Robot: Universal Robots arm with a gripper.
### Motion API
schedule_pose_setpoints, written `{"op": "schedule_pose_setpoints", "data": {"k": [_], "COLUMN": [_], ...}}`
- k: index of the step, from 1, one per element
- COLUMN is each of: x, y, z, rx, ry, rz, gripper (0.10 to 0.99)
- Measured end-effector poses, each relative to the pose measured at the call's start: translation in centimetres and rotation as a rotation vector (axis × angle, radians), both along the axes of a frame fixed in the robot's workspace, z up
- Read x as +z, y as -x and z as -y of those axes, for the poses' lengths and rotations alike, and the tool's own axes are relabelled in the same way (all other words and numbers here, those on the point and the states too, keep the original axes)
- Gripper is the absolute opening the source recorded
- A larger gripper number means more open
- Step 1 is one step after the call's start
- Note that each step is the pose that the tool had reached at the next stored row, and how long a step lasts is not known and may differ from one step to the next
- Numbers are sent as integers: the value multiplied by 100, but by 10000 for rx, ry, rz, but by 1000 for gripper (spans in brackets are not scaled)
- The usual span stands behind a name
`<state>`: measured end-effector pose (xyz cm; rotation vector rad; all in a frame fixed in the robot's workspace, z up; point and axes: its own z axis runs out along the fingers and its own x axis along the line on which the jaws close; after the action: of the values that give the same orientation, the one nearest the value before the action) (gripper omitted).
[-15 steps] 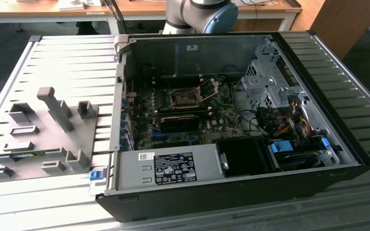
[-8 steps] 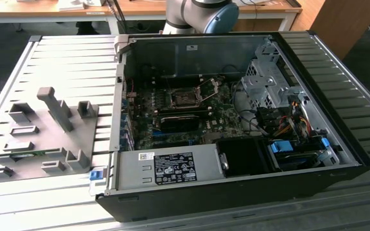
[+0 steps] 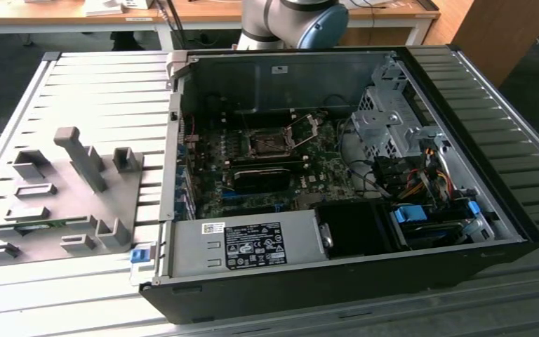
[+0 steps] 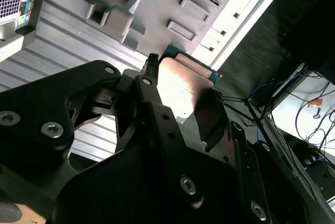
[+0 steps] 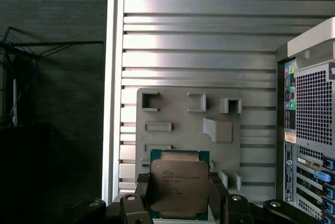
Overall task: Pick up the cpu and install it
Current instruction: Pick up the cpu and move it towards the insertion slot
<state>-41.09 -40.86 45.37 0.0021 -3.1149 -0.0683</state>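
The cpu (image 5: pixel 178 188), a flat square chip with a metal top and a green rim, sits between my gripper's (image 5: pixel 179 197) two black fingers (image 5: pixel 143 195), which are shut on its opposite edges. In the second wrist view the cpu (image 4: pixel 183 82) shows from another angle, clamped in the gripper (image 4: pixel 183 103). It hangs well above the grey tray (image 5: pixel 172 111) on the slatted table. The dark square socket (image 3: pixel 271 142), its metal frame raised, lies on the motherboard inside the open computer case (image 3: pixel 344 274).
The grey tray (image 3: pixel 73 210) with upright blocks and pockets lies at the exterior view's left, beside the case. The case's rear panel (image 5: pixel 309 130) stands close to the tray. Cables and a drive cage (image 3: pixel 391 126) crowd the case's far side. The table edge (image 5: pixel 111 77) drops to dark floor.
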Motion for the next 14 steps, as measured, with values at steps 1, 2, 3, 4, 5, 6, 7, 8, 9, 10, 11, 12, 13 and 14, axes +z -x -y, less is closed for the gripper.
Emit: {"op": "schedule_pose_setpoints", "data": {"k": [1, 2, 3, 4, 5, 6, 7, 8, 9, 10, 11, 12, 13, 14], "x": [0, 0, 0, 0, 0, -1, 0, 0, 0, 0, 0, 0, 0, 0], "y": [-17, -30, -43, -55, -65, -75, -86, -95, -104, -113, -121, -128, -135, -140], "z": [0, 0, 0, 0, 0, 0, 0, 0, 0, 0, 0, 0, 0, 0], "rx": [-1, -1, 0, 0, 0, 0, 0, 0, -1, -1, 0, 0, 0, -1], "ry": [0, 0, 0, 0, 0, 0, 0, 1, 1, 0, 0, 0, 0, 0], "rz": [0, 0, 1, 0, -1, 0, 0, -1, -1, 0, 0, 0, 0, 0], "gripper": [529, 529, 529, 529, 529, 529, 529, 529, 529, 529, 529, 529, 529, 529]}}
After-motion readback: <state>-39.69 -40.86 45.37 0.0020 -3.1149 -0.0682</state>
